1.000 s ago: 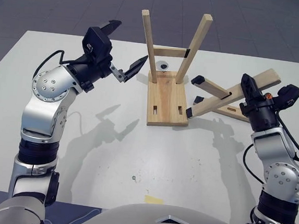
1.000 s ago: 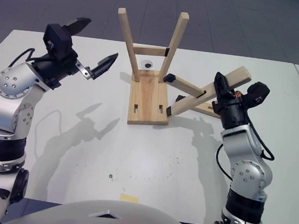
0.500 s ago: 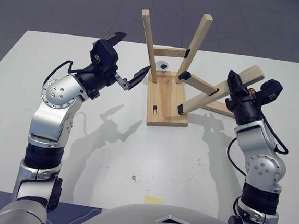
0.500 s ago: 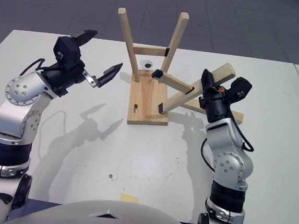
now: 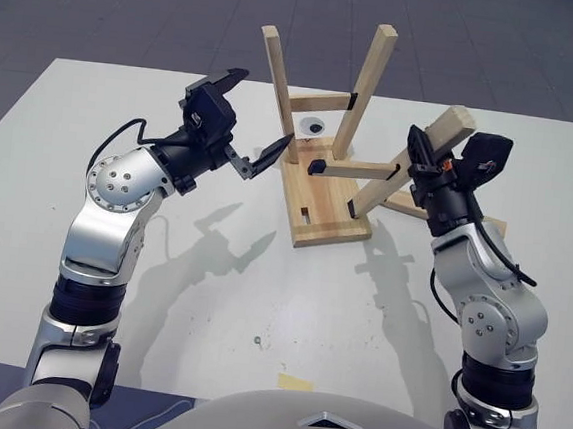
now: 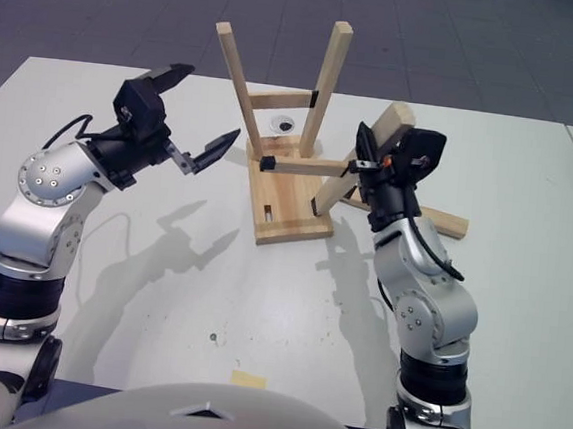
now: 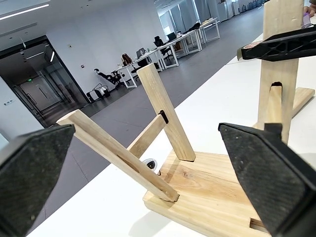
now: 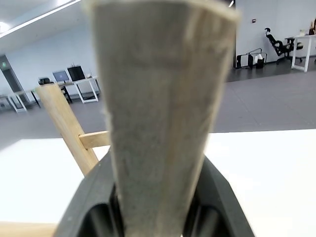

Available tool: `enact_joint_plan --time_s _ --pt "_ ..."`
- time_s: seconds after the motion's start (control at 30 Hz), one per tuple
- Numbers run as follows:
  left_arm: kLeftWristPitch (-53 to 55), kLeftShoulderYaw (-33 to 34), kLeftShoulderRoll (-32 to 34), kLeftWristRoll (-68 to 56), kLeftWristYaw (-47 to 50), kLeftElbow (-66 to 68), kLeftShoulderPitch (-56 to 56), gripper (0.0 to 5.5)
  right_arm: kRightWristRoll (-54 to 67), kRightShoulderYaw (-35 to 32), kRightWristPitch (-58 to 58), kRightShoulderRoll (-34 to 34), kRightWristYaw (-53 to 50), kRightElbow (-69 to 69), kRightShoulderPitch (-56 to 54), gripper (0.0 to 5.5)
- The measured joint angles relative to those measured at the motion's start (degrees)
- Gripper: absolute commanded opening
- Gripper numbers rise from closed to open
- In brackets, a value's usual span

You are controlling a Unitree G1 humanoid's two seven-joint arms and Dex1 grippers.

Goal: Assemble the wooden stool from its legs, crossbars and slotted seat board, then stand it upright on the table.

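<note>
The slotted seat board point(image 5: 329, 210) lies flat on the white table point(image 5: 209, 298). Two legs point(image 5: 274, 83) stand up from its far end, joined by a crossbar point(image 5: 321, 102). My right gripper point(image 5: 424, 158) is shut on a third leg point(image 5: 453, 124), tilted steeply, its lower end touching the board's right edge. A crossbar point(image 5: 359, 169) sticks out of that leg towards the standing pair. My left gripper point(image 5: 266, 107) hangs open just left of the standing legs, touching nothing. The left wrist view shows the board point(image 7: 212, 197) and the held leg point(image 7: 276, 84); the right wrist view shows the held leg point(image 8: 158, 98).
A loose wooden piece point(image 5: 471, 223) lies on the table behind my right arm. A small round black-and-white fitting point(image 5: 314, 127) sits in the table behind the board. A bit of yellow tape point(image 5: 294, 382) and a small speck point(image 5: 257, 340) lie near the front edge.
My right gripper has swung the held leg left and more upright, bringing its lower end onto the board. The board has turned slightly. My left gripper has moved closer to the standing legs.
</note>
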Motion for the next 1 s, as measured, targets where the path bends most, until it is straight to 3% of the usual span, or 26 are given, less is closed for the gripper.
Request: enact_joint_plan --time_s 0.6,0.73,0.77,0.83,1.0 --pt "-1.6 -2.0 0.1 3.4 -0.5 -0.5 0.5 5.4 -7.8 1.7 -4.2 6.0 3.7 3.3 2.6 1.02" --pt "5.2 5.8 -0.6 -3.3 3.3 -7.8 1.1 5.4 -7.2 1.0 -3.1 6.0 7.3 5.9 -1.1 1.02" --pt "6.8 7.9 -0.8 -4.9 4.6 -9.8 0.9 5.4 -6.9 0.8 -2.6 5.8 8.1 6.7 -2.3 1.39" --pt "11.0 12.2 -2.0 -9.9 7.6 -13.5 0.4 5.4 -6.5 0.8 0.8 5.0 10.4 9.3 -5.6 1.64" --pt "14.7 13.4 -3.1 -16.0 9.3 -14.7 -0.7 5.4 -5.8 1.4 2.0 6.5 14.0 10.6 -7.6 2.45"
